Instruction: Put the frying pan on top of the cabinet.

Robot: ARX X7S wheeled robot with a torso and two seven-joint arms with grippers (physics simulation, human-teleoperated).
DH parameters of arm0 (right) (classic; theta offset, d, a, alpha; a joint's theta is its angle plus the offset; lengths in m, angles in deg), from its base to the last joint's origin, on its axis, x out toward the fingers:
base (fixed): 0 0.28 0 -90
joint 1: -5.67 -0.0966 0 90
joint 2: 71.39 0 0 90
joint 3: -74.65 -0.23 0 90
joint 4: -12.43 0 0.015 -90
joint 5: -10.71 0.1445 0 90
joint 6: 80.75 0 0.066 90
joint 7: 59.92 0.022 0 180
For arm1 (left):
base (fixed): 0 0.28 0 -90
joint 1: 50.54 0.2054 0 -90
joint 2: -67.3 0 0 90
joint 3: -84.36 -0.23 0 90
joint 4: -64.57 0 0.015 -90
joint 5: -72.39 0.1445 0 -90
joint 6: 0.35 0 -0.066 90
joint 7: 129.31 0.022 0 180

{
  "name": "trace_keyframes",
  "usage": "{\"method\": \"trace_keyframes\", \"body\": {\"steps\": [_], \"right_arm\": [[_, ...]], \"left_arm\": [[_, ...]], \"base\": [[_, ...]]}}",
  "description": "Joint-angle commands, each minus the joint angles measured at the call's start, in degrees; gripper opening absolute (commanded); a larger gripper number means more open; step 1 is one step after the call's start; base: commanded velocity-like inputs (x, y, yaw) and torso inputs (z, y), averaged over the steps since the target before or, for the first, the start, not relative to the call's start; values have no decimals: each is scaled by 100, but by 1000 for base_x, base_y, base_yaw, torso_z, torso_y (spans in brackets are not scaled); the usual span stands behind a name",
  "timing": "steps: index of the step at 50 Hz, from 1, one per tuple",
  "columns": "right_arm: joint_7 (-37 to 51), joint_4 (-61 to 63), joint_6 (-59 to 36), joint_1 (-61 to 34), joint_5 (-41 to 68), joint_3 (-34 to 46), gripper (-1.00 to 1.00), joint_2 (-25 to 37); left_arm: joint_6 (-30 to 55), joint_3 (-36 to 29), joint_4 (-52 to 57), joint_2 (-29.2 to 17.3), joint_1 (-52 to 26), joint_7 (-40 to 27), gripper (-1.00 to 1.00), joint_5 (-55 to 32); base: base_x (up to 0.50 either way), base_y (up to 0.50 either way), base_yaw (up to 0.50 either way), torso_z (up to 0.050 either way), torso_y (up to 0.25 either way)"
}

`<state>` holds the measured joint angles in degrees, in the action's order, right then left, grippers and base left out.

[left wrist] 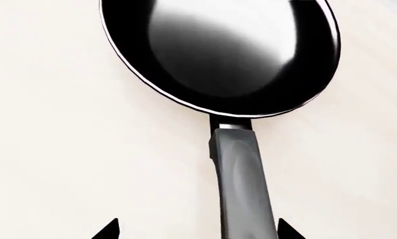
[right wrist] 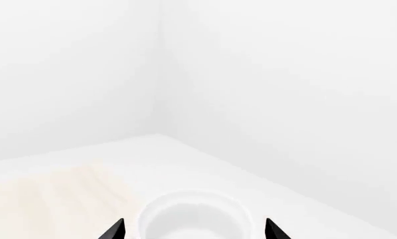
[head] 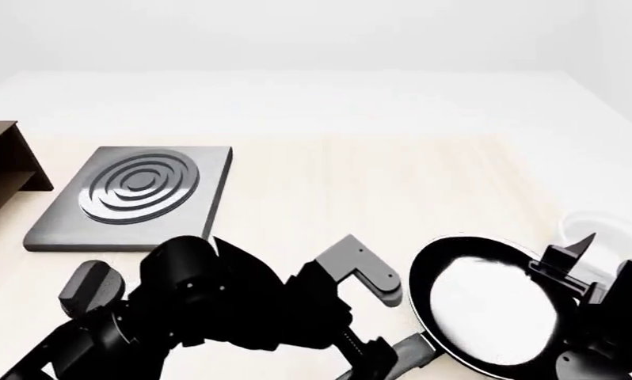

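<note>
Left wrist view: left gripper [left wrist: 197, 230] spread wide, fingertips either side of frying pan [left wrist: 222, 55] handle, not touching. Pan sits flat on pale table [left wrist: 65, 149]. Head view: cabinet [head: 1, 170] at far left beside grey hob [head: 136, 194], well apart from pan. Right gripper [right wrist: 195, 229] spread, short of white bowl [right wrist: 193, 216].

Glossy black rounded arm housings, grey bracket [head: 360, 269], pointed black tips.
</note>
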<state>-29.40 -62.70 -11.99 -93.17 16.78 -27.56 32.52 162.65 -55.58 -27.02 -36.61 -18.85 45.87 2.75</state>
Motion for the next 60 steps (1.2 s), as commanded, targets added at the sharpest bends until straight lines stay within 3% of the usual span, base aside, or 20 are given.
{"method": "trace_keyframes", "body": {"steps": [1,13,60], "right_arm": [[-2,-72,43,-14,22,40,100,8],[3,-131,79,-25,42,87,100,12],[41,-103,204,105,206,57,100,62]], "left_arm": [[15,-14,38,54,28,-42,100,-108],[87,32,59,220,96,-354,100,-314],[-451,-1006,-1038,695,628,185,100,337]], "base": [[0,0,0,0,0],[0,0,0,0,0],[0,0,0,0,0]]}}
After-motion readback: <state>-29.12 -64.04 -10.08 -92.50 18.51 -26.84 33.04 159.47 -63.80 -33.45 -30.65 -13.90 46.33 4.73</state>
